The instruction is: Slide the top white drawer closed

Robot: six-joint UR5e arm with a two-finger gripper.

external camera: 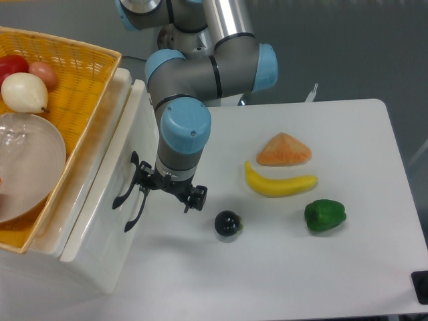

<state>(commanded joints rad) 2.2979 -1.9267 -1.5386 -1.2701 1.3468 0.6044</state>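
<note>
On the white table [321,267], gripper [168,190], jaws apart, hung just right of the top white drawer [110,167] front at frame left, beside its handle [127,190].

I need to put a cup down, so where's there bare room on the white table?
The table is bare along its far edge behind the orange wedge, and across the near strip in front of the dark ball and green pepper. It is crowded mid-table around the banana, and by the gripper at the top white drawer.
</note>
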